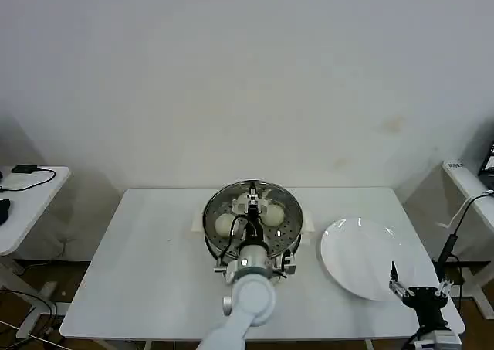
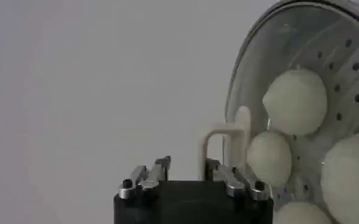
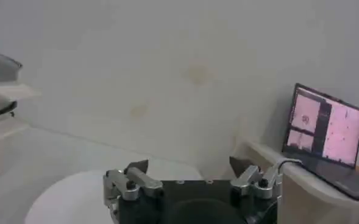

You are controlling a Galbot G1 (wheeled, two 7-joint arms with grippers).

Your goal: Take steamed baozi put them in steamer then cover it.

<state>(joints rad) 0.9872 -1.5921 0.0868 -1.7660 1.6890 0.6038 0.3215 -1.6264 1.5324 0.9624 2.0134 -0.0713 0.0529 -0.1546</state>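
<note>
The steamer point(image 1: 211, 213) stands at the table's middle, and several pale baozi point(image 1: 225, 225) lie on its perforated tray. A clear glass lid point(image 2: 258, 61) lies over them. Through it the left wrist view shows the baozi point(image 2: 295, 100) close up. My left gripper point(image 1: 248, 220) hovers over the steamer, its fingers around the lid's pale handle point(image 2: 225, 137). This left gripper point(image 2: 187, 164) is open, with the handle between its fingers. My right gripper point(image 1: 417, 287) rests open by the near right edge of the table.
A flat white plate point(image 1: 340, 249) lies right of the steamer, and its rim point(image 3: 63, 195) is under my right gripper point(image 3: 188, 164). A laptop point(image 3: 325, 131) sits on a side table to the right. Another side table point(image 1: 31, 203) stands at the left.
</note>
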